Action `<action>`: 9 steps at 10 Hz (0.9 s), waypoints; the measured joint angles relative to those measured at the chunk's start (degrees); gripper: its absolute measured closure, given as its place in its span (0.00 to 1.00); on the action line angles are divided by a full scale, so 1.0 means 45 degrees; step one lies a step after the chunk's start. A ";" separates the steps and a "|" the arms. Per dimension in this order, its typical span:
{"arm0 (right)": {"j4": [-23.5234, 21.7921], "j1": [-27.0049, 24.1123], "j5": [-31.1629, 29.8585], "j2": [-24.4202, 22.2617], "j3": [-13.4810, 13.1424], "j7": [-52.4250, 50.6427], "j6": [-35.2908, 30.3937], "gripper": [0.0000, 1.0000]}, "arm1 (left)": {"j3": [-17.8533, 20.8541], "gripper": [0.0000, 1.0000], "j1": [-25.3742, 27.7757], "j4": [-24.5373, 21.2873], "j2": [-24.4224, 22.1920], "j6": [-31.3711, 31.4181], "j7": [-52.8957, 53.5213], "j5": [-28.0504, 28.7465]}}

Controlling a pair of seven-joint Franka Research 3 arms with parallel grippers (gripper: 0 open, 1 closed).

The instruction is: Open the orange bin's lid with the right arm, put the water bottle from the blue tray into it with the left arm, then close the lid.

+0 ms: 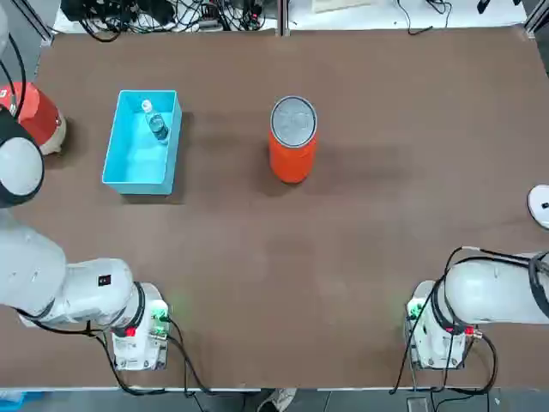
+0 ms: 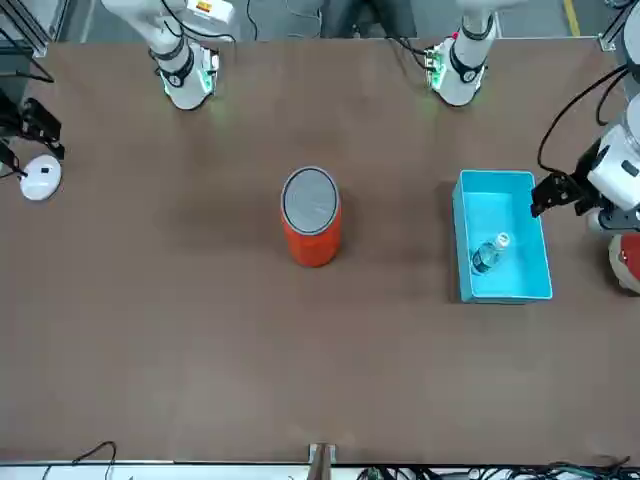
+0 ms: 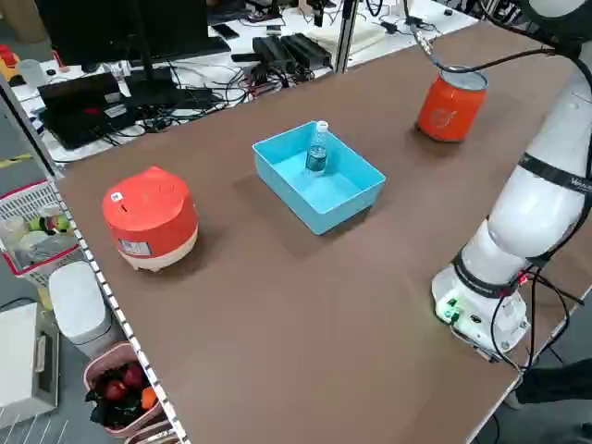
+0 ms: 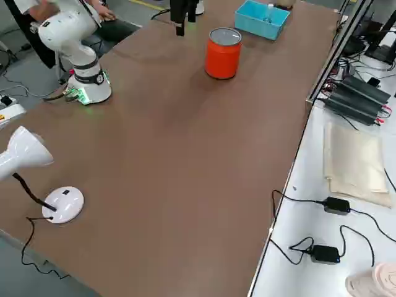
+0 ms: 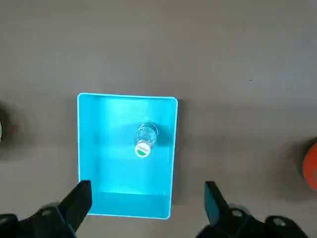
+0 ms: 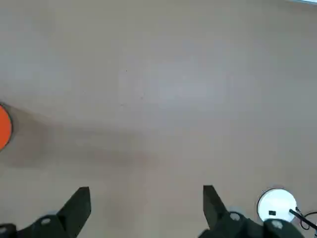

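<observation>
Right now we see the orange bin (image 1: pixel 292 142) standing upright near the middle of the brown table (image 1: pixel 360 257), and its grey lid (image 1: pixel 293 118) is on top, closed. Well apart from it, toward the robot's left, lies the blue tray (image 1: pixel 129 159). The water bottle (image 1: pixel 156 124) stands upright inside this tray, in the far part of it and close to the wall on the bin's side; its white cap (image 5: pixel 142 150) points up to the left wrist camera.

Our left gripper (image 5: pixel 146 198) hangs high over the table, looking straight down on the tray. Its two fingers (image 5: pixel 79 198) are spread wide and nothing is between them. In the front view we find this gripper (image 2: pixel 556 190) just beside the tray's outer wall, above the table.

Our right gripper (image 6: pixel 146 198) is also high, over the bare table on the robot's right. Its fingers (image 6: pixel 78 201) are spread wide too, with nothing between them. Only a small slice of the bin (image 6: pixel 4 126) shows at the border of the right wrist view, so this gripper is well apart from the lid.

On the robot's far left, beyond the tray, a red rice cooker (image 3: pixel 149 217) sits near the table edge. On the robot's far right a white lamp (image 4: pixel 25 151) stands on a round base (image 4: pixel 62 204), and the same base (image 6: pixel 276 204) shows in the right wrist view near the finger.
</observation>
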 joint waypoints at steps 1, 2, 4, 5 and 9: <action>-0.0002 -0.0001 0.0010 0.0013 -0.0001 0.0044 0.0023 0.00 | 0.0000 0.00 0.0000 0.0000 0.0000 0.0033 0.0009 0.0000; -0.0010 -0.0006 0.0012 0.0071 -0.0002 0.0073 0.0107 0.00 | 0.0000 0.00 0.0000 0.0000 0.0000 0.0098 0.0015 0.0000; -0.0015 -0.0048 0.0013 0.0276 -0.0005 0.0083 0.0317 0.00 | 0.0003 0.00 0.0018 -0.0005 0.0010 0.0153 0.0018 0.0000; -0.0016 -0.0060 0.0019 0.0348 -0.0004 0.0085 0.0349 0.01 | 0.0014 0.00 0.0142 -0.0057 0.0069 0.0171 0.0018 0.0000; -0.0510 0.0334 0.1091 0.0476 0.0222 0.2413 0.0633 0.31 | 0.0025 0.00 0.0647 -0.2119 0.0658 0.2343 0.0167 -0.0001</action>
